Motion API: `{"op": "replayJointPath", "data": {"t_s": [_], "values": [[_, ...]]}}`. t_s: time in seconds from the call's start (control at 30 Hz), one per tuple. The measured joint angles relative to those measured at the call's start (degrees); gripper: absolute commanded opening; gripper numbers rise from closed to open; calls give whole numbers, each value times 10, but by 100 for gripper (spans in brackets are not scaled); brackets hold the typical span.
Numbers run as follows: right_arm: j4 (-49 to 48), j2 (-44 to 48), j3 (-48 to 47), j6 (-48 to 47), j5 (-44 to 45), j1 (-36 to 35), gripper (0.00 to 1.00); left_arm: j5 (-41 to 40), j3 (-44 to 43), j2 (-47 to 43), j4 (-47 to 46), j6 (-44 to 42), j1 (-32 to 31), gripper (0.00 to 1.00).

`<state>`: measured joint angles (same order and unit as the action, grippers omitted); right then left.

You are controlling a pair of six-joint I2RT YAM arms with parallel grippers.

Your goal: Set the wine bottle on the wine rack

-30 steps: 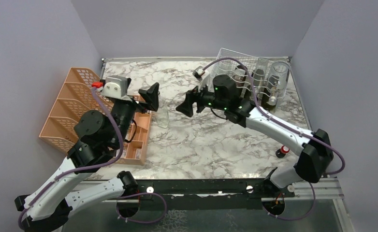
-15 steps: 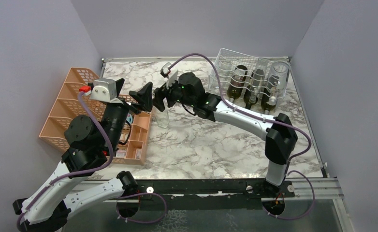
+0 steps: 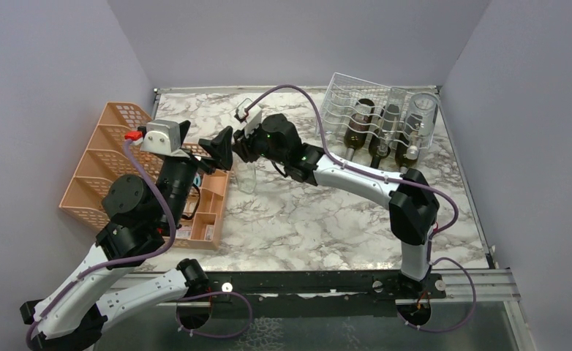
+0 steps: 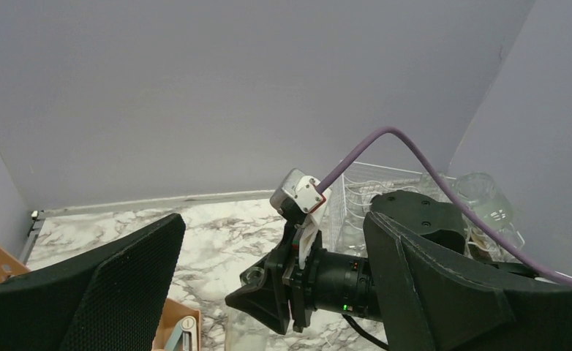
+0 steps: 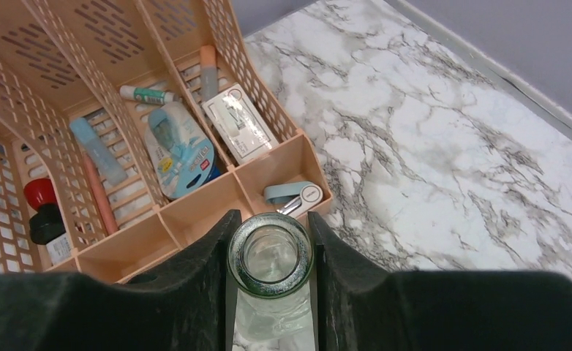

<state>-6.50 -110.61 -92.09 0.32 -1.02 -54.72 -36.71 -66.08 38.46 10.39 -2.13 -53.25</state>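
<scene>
A clear glass wine bottle (image 3: pixel 246 180) stands upright on the marble table beside the orange organizer. My right gripper (image 3: pixel 242 151) is shut on its neck; from the right wrist the round mouth (image 5: pixel 270 265) sits pinched between both black fingers (image 5: pixel 195 292). My left gripper (image 3: pixel 204 139) hangs open just left of the bottle, nothing between its fingers (image 4: pixel 100 292), and it looks at the right gripper (image 4: pixel 268 289) and the bottle mouth (image 4: pixel 254 276). The silvery wire wine rack (image 3: pixel 339 99) stands at the back right with dark bottles and a clear one lying in it.
An orange mesh tiered organizer (image 3: pixel 111 150) lines the left side, its front trays (image 5: pixel 195 212) holding small stationery close to the bottle. Grey walls enclose the table on three sides. The right arm's purple cable (image 3: pixel 298 89) arcs over the table toward the rack.
The right arm swung left from in front of the rack to the bottle and closed on its neck. The left gripper shifted slightly left and stayed open.
</scene>
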Motion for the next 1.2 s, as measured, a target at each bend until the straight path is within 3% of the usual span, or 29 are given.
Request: {"op": "replayJointPath", "data": {"t_s": [0.23,0.57,0.83,1.03,1.2], "values": [[-14,65,80,-20,68,-9,5,0,20,4,0,8,0,99],[28,261,189,9,226,-9,1,23,71,34,-20,24,0,99],[107,391,236,92,334,-8,1,138,171,111,-106,48,0,99],[167,457,253,139,363,-8,1,284,232,184,-187,47,0,99],[205,474,253,166,365,-8,1,350,256,207,-246,30,0,99]]}}
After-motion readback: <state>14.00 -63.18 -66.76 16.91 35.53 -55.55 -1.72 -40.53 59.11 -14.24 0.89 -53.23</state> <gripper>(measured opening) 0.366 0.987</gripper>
